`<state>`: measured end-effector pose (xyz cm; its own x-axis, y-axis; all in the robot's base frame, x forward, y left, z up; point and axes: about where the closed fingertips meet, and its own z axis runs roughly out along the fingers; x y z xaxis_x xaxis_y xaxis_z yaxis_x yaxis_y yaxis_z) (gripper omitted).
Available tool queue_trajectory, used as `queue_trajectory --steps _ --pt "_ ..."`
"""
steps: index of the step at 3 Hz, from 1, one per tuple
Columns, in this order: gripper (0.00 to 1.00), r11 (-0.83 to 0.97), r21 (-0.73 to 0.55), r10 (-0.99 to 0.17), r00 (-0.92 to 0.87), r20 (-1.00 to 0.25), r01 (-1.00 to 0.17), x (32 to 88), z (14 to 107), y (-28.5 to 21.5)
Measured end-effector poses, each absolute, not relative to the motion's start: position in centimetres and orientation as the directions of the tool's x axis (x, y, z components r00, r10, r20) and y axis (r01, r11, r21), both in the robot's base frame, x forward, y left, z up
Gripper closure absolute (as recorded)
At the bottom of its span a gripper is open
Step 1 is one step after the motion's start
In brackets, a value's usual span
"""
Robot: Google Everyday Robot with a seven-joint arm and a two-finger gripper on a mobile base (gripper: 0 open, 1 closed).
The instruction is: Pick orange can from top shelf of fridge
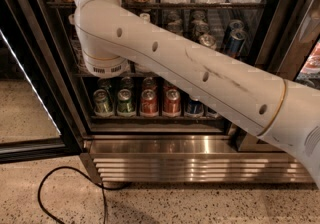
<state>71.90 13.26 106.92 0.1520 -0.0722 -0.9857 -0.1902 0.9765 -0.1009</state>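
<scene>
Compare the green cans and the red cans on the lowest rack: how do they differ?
Colour: the green cans have green-and-silver bodies, while the red cans have red ones. Place: the green cans stand at the left of the rack, and the red cans stand right of them, nearer the middle. Shared: all are upright, silver-lidded and alike in size. The arm crosses above both. The pincer is out of view, hidden behind the arm's elbow.
</scene>
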Motion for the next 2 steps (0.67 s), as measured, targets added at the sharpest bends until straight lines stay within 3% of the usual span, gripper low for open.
queue_trajectory --steps 2 --pt "0.3 0.979 -0.099 -0.076 0.128 -0.989 -0.177 73.59 106.26 12.29"
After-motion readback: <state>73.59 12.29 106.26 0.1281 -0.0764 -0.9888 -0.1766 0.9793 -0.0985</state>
